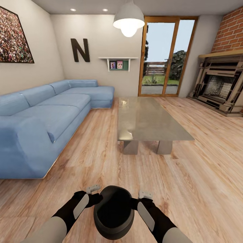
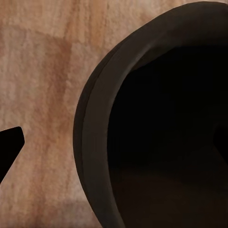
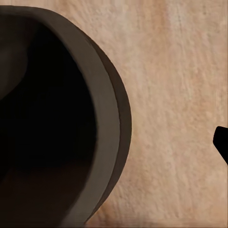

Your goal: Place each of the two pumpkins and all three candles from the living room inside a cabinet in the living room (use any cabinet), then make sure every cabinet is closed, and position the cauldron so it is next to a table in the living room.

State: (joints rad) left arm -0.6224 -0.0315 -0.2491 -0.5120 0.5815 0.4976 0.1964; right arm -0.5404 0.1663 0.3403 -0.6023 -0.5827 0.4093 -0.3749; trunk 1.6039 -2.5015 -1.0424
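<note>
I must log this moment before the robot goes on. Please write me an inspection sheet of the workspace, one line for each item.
Surface: wooden floor, light planks.
Job's things: black cauldron held between both arms, mouth open, dark inside; coffee table ahead, glass top bare.
Clutter: nothing seen.
Grippers: left gripper at the cauldron's left side, right gripper at its right side; grip state cannot be told.
Cables: nothing seen.
Surroundings: blue sofa on the left, fireplace on the right, glass door behind the table, pendant lamp above.

Both arms reach forward — left gripper (image 1: 96,197), right gripper (image 1: 135,201) facing inward.
</note>
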